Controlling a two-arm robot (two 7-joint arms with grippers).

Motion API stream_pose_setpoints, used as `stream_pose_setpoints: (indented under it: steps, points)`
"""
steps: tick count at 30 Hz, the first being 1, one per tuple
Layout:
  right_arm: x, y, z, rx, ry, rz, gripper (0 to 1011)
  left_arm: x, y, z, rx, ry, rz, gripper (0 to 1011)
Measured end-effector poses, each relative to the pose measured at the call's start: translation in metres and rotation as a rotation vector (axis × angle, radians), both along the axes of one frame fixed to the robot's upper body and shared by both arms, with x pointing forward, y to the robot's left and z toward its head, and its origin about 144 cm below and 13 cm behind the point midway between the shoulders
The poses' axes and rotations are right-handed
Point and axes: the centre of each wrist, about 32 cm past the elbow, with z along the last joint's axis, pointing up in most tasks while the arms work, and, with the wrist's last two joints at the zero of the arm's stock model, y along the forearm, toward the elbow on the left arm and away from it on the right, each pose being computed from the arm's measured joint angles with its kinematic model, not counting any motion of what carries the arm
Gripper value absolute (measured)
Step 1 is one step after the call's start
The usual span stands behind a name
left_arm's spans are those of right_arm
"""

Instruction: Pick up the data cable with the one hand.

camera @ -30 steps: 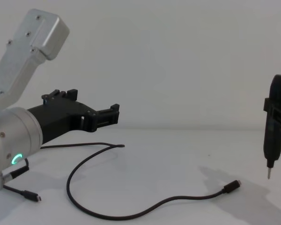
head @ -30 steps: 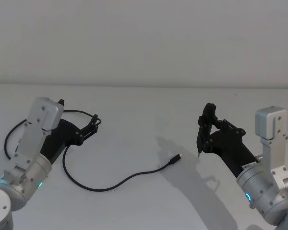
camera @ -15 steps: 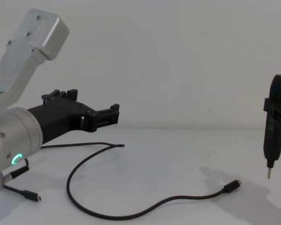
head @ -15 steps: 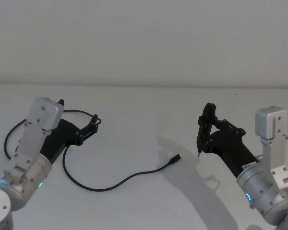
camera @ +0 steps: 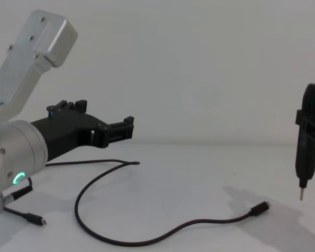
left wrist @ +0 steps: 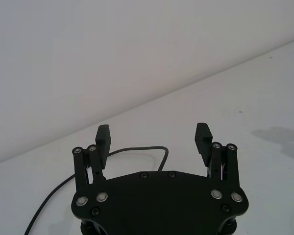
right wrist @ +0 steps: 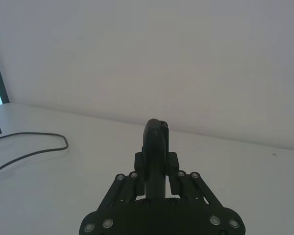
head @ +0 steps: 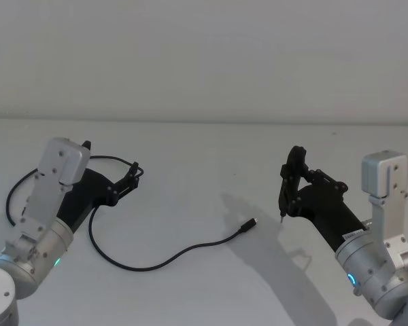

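The data cable (head: 146, 268) lies flat on the surface (head: 204, 149), left of centre. It makes one loop near the left edge, then a long bow that runs to the plug (head: 250, 223) near the middle. The long axis of that last run goes from near-left to far-right, and the metal tip points toward the right edge.

Judged light, limp and thin (it will sag and trail either side of any grip), and not fragile. Best hold is across the cord at the far loop, or just behind the stiffer plug.

The left gripper (left wrist: 154, 139) hovers above that far loop, jaws spread and empty. The right gripper (head: 289, 191) hangs toward the right edge, pressed onto a pen-like tool (camera: 307, 142) whose tip appears clear of the surface.
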Motion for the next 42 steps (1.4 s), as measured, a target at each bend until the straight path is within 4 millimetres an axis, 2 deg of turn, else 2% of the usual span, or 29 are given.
stream_pose_setpoints:
  steps: [10, 19, 32, 42]
  points:
    - [0.000, 0.000, 0.000, 0.000, 0.000, 0.000, 274, 0.001, 0.001, 0.004, 0.014, 0.007, -0.030, 1001]
    - [0.000, 0.000, 0.000, 0.000, 0.000, 0.000, 275, 0.002, 0.006, 0.018, 0.055, 0.048, -0.126, 1001]
    - [0.000, 0.000, 0.000, 0.000, 0.000, 0.000, 275, 0.001, 0.032, 0.039, 0.170, 0.179, -0.309, 1000]
    - [0.000, 0.000, 0.000, 0.000, 0.000, 0.000, 275, 0.001, 0.041, 0.042, 0.229, 0.250, -0.403, 1001]
